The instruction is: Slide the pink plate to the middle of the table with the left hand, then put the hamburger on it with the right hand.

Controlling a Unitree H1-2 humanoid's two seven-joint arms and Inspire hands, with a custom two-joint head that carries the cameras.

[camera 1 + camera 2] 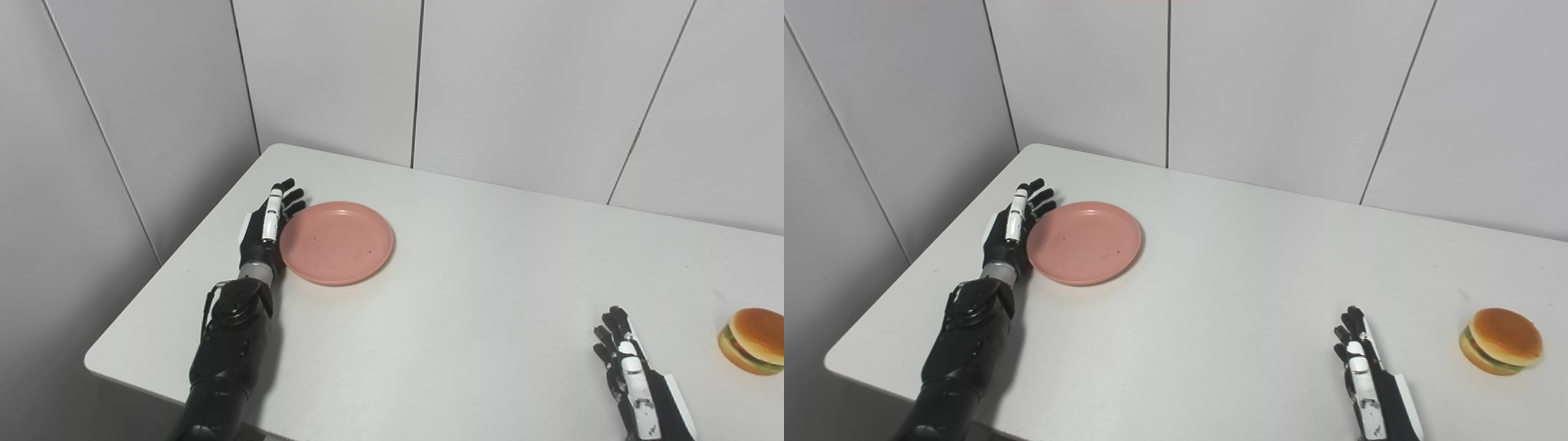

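Near the table [490, 294] left edge, left hand [266, 226] seemingly touches pink plate [335, 242] rim

Lab booth: white table [465, 294], grey panel walls [520, 79].

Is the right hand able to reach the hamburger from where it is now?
Probably yes. The right hand is open beside the hamburger, with only bare table between them and nothing blocking.
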